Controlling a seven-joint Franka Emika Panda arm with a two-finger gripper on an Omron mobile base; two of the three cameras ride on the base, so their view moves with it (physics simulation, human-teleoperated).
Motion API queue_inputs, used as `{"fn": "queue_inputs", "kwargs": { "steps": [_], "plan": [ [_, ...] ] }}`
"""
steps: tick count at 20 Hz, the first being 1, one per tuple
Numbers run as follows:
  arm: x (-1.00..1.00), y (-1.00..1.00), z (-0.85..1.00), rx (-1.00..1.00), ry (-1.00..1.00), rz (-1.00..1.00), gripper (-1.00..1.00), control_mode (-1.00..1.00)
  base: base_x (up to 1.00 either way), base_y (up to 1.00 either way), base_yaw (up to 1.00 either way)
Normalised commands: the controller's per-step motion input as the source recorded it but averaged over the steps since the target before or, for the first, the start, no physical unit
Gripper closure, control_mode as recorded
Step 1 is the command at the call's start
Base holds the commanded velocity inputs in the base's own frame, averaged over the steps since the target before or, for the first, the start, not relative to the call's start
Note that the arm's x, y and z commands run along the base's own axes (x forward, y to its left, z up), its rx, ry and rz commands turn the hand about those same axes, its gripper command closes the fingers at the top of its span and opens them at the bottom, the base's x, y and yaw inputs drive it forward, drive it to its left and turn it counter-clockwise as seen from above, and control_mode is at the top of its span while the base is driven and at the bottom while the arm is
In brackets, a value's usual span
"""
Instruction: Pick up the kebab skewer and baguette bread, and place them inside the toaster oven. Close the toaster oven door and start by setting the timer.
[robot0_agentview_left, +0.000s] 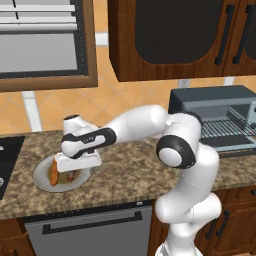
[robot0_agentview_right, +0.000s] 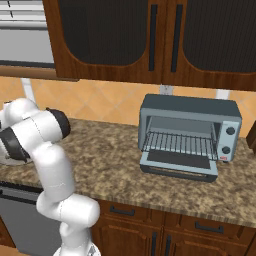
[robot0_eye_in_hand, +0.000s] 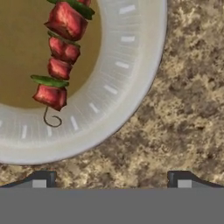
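Speckled brown granite counter (robot0_agentview_left: 125, 165) carries a round white plate with a ribbed rim (robot0_eye_in_hand: 127, 87) near its left end, by the front edge. On the plate's brown centre lies the kebab skewer (robot0_eye_in_hand: 59, 65), a thin stick strung with red meat chunks and green slivers, its curled wire end pointing toward the rim. Beside it in the left base view lies the baguette bread (robot0_agentview_left: 53, 172), a slim orange-brown loaf, mostly in view just left of the hand. The two-finger gripper (robot0_eye_in_hand: 111, 179) hangs just above the plate's rim with its jaws spread wide and nothing between them; its dark fingertips (robot0_eye_in_hand: 41, 180) seem to sit over bare counter, though the angle leaves that unsure. Well apart, toward the counter's right end against the wall, stands the boxy blue-grey toaster oven (robot0_agentview_right: 187, 107), its toaster oven door (robot0_agentview_right: 179, 161) dropped flat in front, wire rack showing.
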Motion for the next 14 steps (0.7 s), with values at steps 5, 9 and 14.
{"fn": "queue_inputs", "kwargs": {
  "steps": [5,9,14],
  "plan": [
    [0.20,0.04,-0.36,0.00,0.02,0.00,-1.00,-1.00,0.00,0.00,0.00],
    [0.13,0.16,-0.18,0.00,0.00,0.00,-1.00,-1.00,0.00,0.00,0.00],
    [0.19,0.23,-0.12,0.00,0.00,0.00,-1.00,-1.00,0.00,0.00,0.00]
  ]
}}
